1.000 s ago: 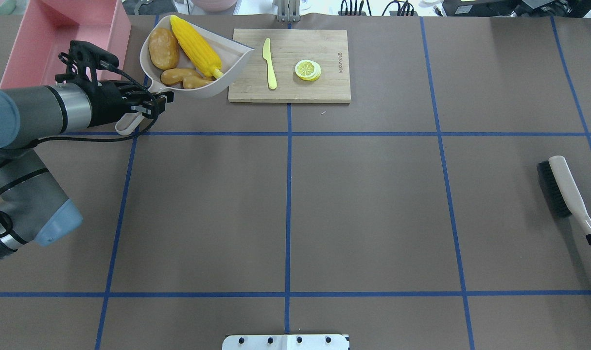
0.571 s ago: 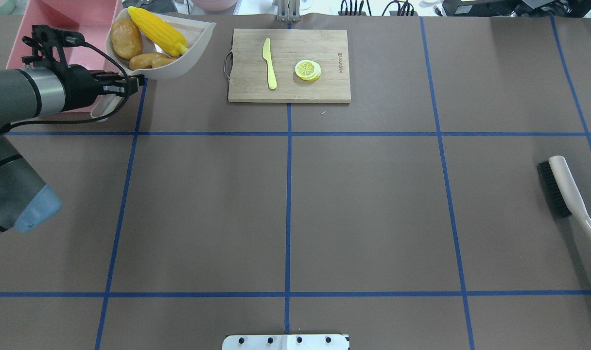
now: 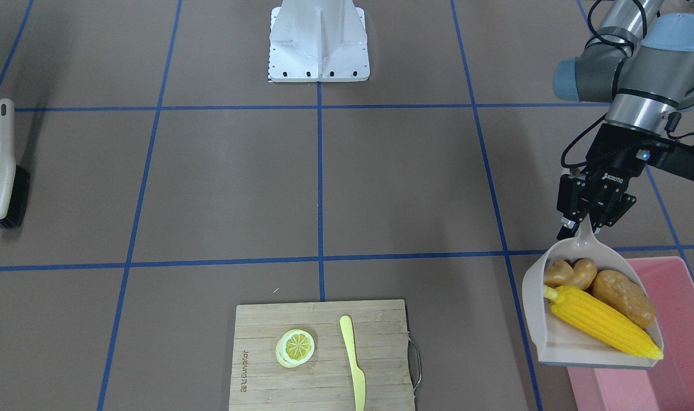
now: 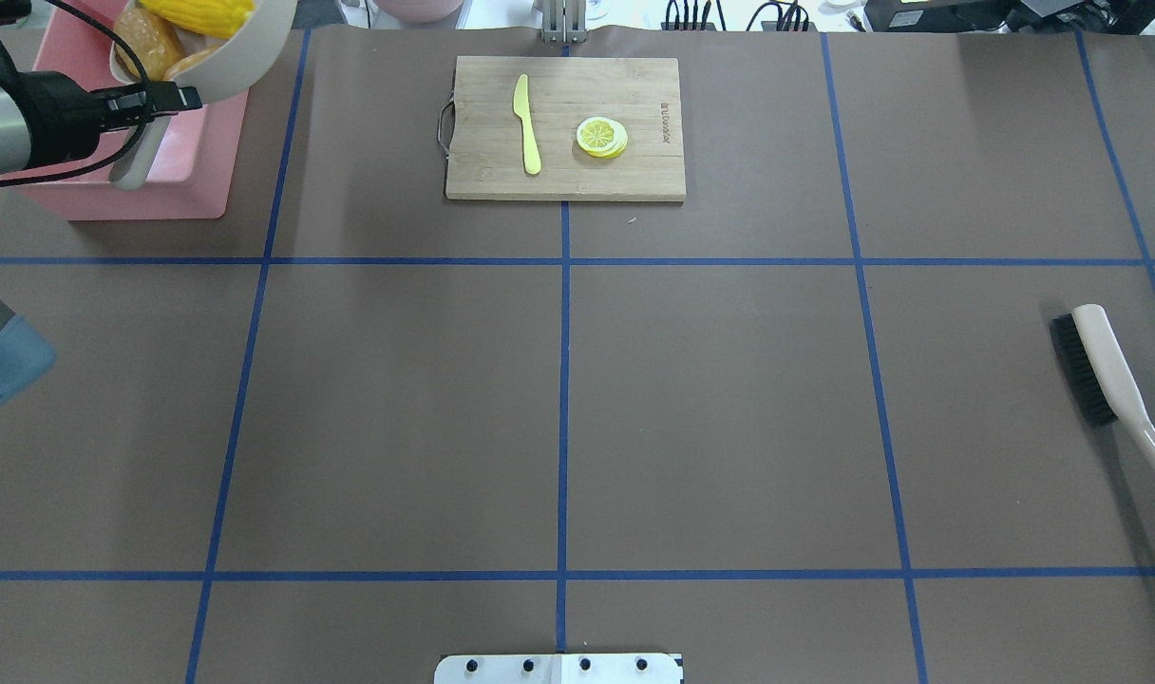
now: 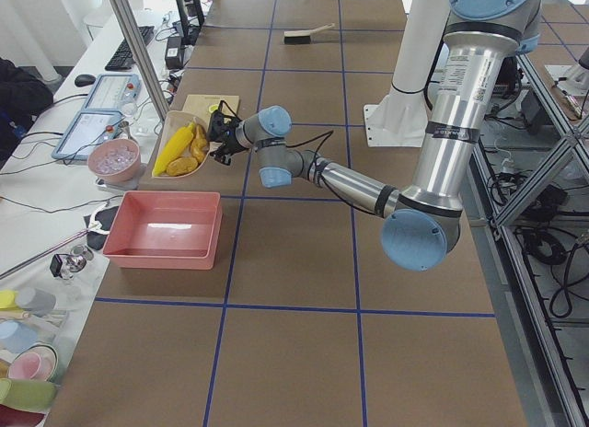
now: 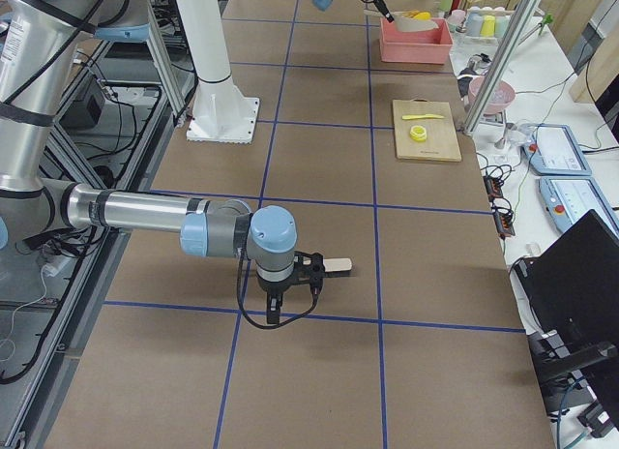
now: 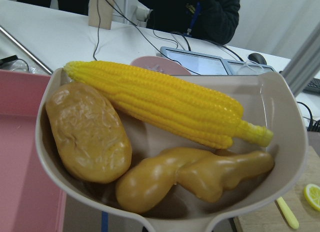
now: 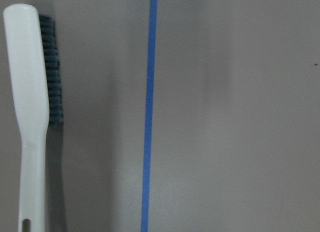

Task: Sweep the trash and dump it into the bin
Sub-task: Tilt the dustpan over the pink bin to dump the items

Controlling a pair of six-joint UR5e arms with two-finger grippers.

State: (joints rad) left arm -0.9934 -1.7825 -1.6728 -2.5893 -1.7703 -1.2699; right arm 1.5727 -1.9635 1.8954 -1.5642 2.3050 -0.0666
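Observation:
My left gripper (image 3: 584, 225) is shut on the handle of a beige dustpan (image 3: 552, 342), holding it in the air over the near corner of the pink bin (image 3: 684, 365). The pan holds the yellow corn cob (image 3: 601, 322), the tan ginger root (image 3: 569, 273) and the orange-brown potato lump (image 3: 624, 297). The left wrist view shows the corn (image 7: 165, 104), potato (image 7: 87, 132) and ginger (image 7: 195, 177) in the pan, with the bin (image 7: 20, 167) below left. My right gripper (image 6: 279, 296) shows only in the exterior right view, next to the brush; it is open and empty.
A beige brush (image 4: 1100, 366) with black bristles lies on the table at the right; it also shows in the right wrist view (image 8: 27, 92). A wooden cutting board (image 4: 634, 171) at the back middle holds a pale yellow knife (image 4: 525, 123) and a lemon slice (image 4: 601, 136).
My left arm has carried the loaded dustpan left and back, from beside the cutting board to over the bin's corner. The right gripper has slipped out of the overhead view. The brush has not moved.

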